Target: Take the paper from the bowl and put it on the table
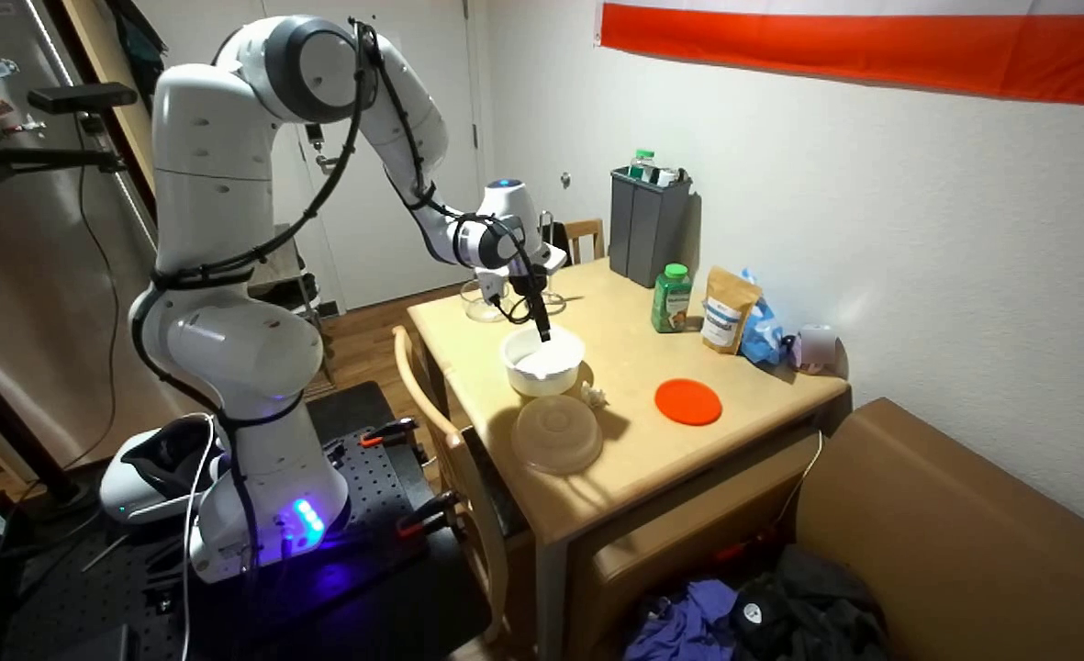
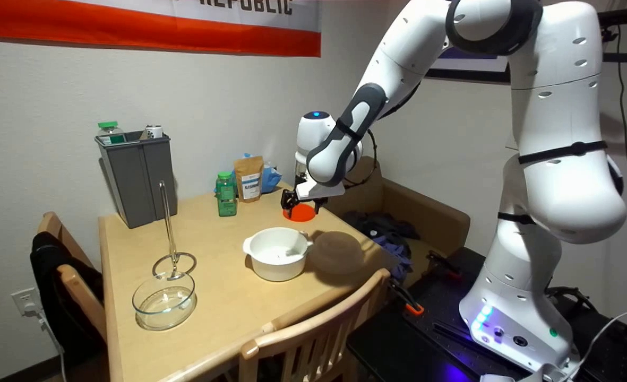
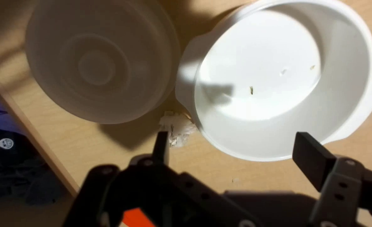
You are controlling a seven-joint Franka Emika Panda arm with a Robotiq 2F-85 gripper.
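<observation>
The paper (image 3: pixel 177 127) is a crumpled whitish scrap on the tan table (image 1: pixel 629 353), beside the white two-handled bowl (image 3: pixel 346 69). It also shows in an exterior view (image 1: pixel 594 396). The white bowl stands upright in both exterior views (image 1: pixel 546 384) (image 2: pixel 277 271), with only tiny specks inside. A round, shallow frosted bowl or lid (image 3: pixel 100 66) lies close by; I cannot tell which way up. My gripper (image 3: pixel 233 138) is open and empty, above the table near the bowl's rim. In the wrist view one fingertip appears next to the paper; it looks higher than the paper.
A flat orange disc (image 1: pixel 688 402) lies on the table. A green bottle (image 1: pixel 672 300), a brown pouch (image 1: pixel 728 312) and a grey bin (image 1: pixel 649 229) stand along the wall. A glass bowl (image 2: pixel 163 301) and a metal stand (image 2: pixel 174 260) are at one end. A chair (image 2: pixel 313 329) is against the edge.
</observation>
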